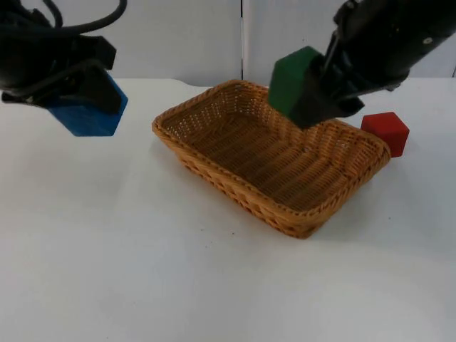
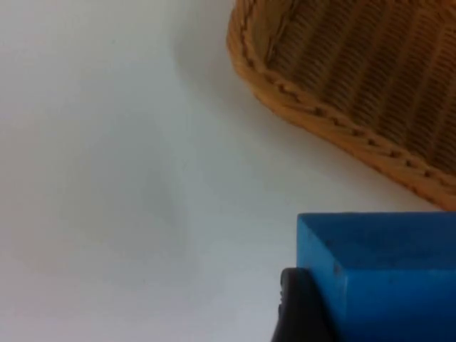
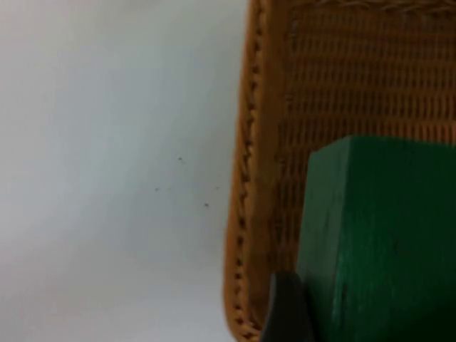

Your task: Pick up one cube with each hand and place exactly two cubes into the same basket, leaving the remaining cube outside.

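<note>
Blue comes first at the left of the top view, where the blue cube (image 1: 91, 112) hangs above the white table (image 1: 142, 271), clamped in the left gripper (image 1: 82, 100), whose black fingers close on it from above and behind. The left arm reaches in from the upper left corner and holds its load well off the surface, to the left of the wicker basket (image 1: 214, 178) and apart from its rim. In the left wrist view the blue cube (image 2: 377, 274) sits tight against a black fingertip (image 2: 299, 310), with bare table beneath and the basket's (image 2: 342, 135) woven edge a little beyond it. Further right, the basket lies on the table at an angle to the table edge, a shallow rectangular tray with nothing inside it. Over its far right rim the green cube (image 1: 291, 80) is gripped by the right gripper (image 1: 313, 89), the right arm slanting down from the upper right corner with its fingers pressed on the cube's sides. In the right wrist view the green cube (image 3: 377, 242) rests against a dark fingertip (image 3: 285, 310) and hangs over the basket's (image 3: 249, 214) rim and woven floor. At the far right the red cube (image 1: 385, 131) stands on the table just outside the basket's right end, close to the rim; whether it touches cannot be told.
</note>
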`<state>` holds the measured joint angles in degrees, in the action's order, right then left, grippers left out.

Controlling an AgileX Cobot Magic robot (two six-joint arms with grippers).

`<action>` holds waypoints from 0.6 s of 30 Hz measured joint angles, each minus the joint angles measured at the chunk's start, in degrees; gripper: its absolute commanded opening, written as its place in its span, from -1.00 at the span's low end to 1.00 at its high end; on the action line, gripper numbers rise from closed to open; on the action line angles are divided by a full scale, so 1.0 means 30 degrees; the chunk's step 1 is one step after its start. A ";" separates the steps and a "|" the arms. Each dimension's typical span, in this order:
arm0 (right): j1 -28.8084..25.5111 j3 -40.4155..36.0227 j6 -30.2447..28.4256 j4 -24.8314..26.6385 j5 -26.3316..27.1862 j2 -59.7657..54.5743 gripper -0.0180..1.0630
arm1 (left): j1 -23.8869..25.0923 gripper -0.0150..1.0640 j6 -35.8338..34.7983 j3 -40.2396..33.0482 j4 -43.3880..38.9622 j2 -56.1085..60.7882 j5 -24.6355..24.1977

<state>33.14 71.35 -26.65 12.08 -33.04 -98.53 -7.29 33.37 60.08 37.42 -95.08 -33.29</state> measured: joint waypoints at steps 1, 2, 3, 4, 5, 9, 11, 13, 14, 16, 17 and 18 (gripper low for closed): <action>-0.0195 0.0000 0.0000 0.0000 0.0101 0.0000 -0.97 | -0.0186 -0.97 0.0160 0.0374 0.0211 -0.0333 0.0000; -0.0405 0.0000 0.0000 0.0000 0.0200 0.0000 -0.97 | -0.0353 -0.97 0.0297 0.0784 0.0353 -0.0695 0.0000; -0.0554 0.0000 0.0012 0.0000 0.0364 0.0000 -0.97 | -0.0578 -0.97 0.0338 0.1137 0.0426 -0.1073 0.0000; -0.0601 0.0000 0.0012 0.0000 0.0535 0.0000 -0.97 | -0.0807 -0.97 0.0385 0.1561 0.0505 -0.1387 0.0000; -0.0601 0.0000 0.0012 0.0000 0.0535 0.0000 -0.97 | -0.0807 -0.97 0.0385 0.1561 0.0505 -0.1387 0.0000; -0.0601 0.0000 0.0012 0.0000 0.1142 -0.0091 -0.97 | -0.1587 -0.97 0.0416 0.3249 0.0548 -0.2902 -0.0132; -0.0601 0.0000 0.0012 0.0000 0.1313 -0.0227 -0.97 | -0.1740 -0.97 0.0416 0.3665 0.0548 -0.3277 -0.0168; -0.0684 0.0219 0.0012 -0.0042 0.1447 -0.0833 -0.97 | -0.1942 -0.97 0.0453 0.4599 0.0548 -0.4094 -0.0210; -0.0788 0.0431 0.0012 -0.0042 0.1480 -0.1088 -0.97 | -0.1957 -0.97 0.0453 0.4969 0.0548 -0.4432 -0.0210; -0.0886 0.0662 0.0012 -0.0042 0.1480 -0.1453 -0.97 | -0.1992 -0.97 0.0453 0.5260 0.0548 -0.4760 -0.0210; -0.0973 0.0906 0.0012 -0.0042 0.1480 -0.1868 -0.97 | -0.1992 -0.97 0.0514 0.5597 0.0548 -0.5022 -0.0210; -0.1051 0.1248 0.0012 -0.0042 0.1436 -0.2317 -0.97 | -0.1992 -0.97 0.0586 0.5925 0.0548 -0.5341 -0.0210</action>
<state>29.99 75.09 -26.61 11.95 -28.73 -105.49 -13.27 35.13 77.86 39.06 -111.10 -33.92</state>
